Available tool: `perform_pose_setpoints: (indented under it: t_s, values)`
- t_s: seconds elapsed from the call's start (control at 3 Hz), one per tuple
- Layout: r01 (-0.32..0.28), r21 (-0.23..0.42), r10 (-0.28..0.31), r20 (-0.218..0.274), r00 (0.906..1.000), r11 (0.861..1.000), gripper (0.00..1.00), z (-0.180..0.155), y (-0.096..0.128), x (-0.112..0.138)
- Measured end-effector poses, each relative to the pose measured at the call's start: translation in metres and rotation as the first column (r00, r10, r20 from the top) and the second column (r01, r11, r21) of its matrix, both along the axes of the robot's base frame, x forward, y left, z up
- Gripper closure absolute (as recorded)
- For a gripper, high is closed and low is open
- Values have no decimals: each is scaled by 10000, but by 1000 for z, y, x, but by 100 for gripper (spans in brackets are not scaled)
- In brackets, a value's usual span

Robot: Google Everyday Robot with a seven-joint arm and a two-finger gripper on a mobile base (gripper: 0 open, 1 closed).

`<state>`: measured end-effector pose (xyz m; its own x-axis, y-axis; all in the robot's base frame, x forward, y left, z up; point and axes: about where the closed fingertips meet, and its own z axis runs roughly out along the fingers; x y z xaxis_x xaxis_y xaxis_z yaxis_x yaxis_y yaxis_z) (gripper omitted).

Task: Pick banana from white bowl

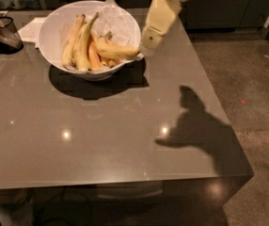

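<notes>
The white bowl [54, 27] stands at the far left of the grey table, lined with crinkled white paper. Several bananas lie in it. The plump curved yellow banana [118, 52] lies across the bowl's right side, its tip toward the rim. Longer pale bananas [80, 44] stand to its left. My gripper [146, 45] hangs from a cream arm at the bowl's right rim, close to the banana's right end.
A dark mesh basket [2, 32] stands at the table's far left edge, with white paper [31, 29] behind the bowl. The table's right edge [219, 107] drops to a concrete floor. The arm's shadow falls on the table's front right.
</notes>
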<state>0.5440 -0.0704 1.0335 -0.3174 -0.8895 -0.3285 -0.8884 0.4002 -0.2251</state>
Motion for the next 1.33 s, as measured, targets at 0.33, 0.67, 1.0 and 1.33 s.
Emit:
perform_pose_setpoints:
  t_s: [0.33, 0.67, 1.0, 1.33]
  values:
    - [217, 463, -207, -223, 9995, 9987, 0, -11, 15, 25]
    - [204, 530, -198, -119, 9997, 9984, 0, -11, 18, 28]
    - [409, 806, -386, -295, 9988, 9959, 0, -16, 27, 40]
    - [728, 920, -673, -616, 9958, 9931, 0, -25, 37, 59]
